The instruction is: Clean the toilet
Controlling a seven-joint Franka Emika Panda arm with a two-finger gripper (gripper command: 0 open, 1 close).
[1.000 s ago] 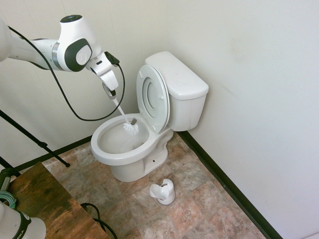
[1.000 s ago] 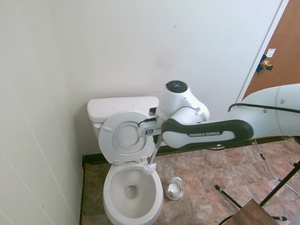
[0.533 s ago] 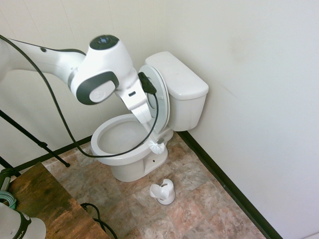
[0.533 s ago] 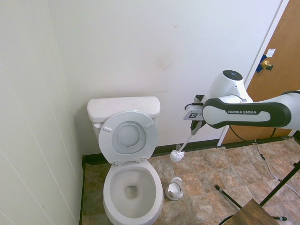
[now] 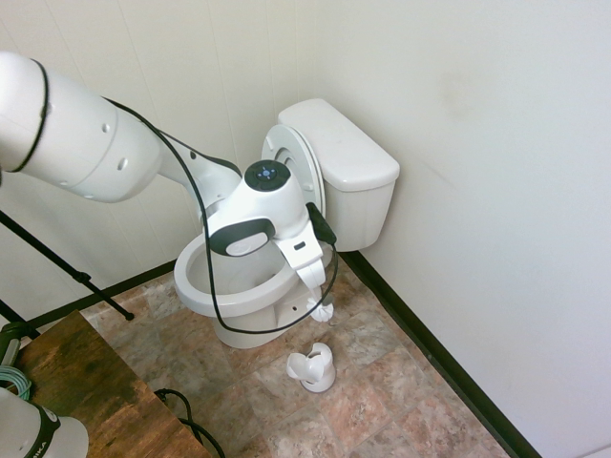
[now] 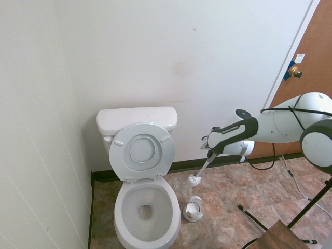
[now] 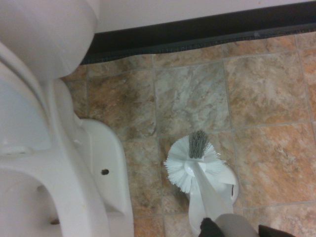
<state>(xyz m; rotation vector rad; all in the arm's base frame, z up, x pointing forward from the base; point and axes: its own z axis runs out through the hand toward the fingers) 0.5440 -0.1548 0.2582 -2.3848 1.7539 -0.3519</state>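
Note:
The toilet point(image 5: 250, 298) stands in the corner with its lid point(image 6: 142, 151) raised against the tank point(image 5: 346, 145), and its bowl point(image 6: 147, 208) is open. My gripper point(image 5: 312, 282) is shut on the handle of a white toilet brush. It hangs low beside the bowl, on the side where the holder stands. The brush head point(image 5: 323, 311) points down, just above the floor. In the wrist view the brush head point(image 7: 192, 168) hovers over the small white brush holder point(image 7: 231, 185), next to the toilet's base point(image 7: 101, 165). The holder point(image 5: 312, 367) stands on the tiles.
A black baseboard point(image 5: 430, 353) runs along the walls. A wooden table corner point(image 5: 91, 391) sits at the near left. A brown door point(image 6: 307, 72) is on the far side. Tiled floor point(image 6: 244, 187) lies around the holder.
The brush came out of the toilet bowl, swung over the rim to the holder's side, and dropped down to just above the floor by the holder.

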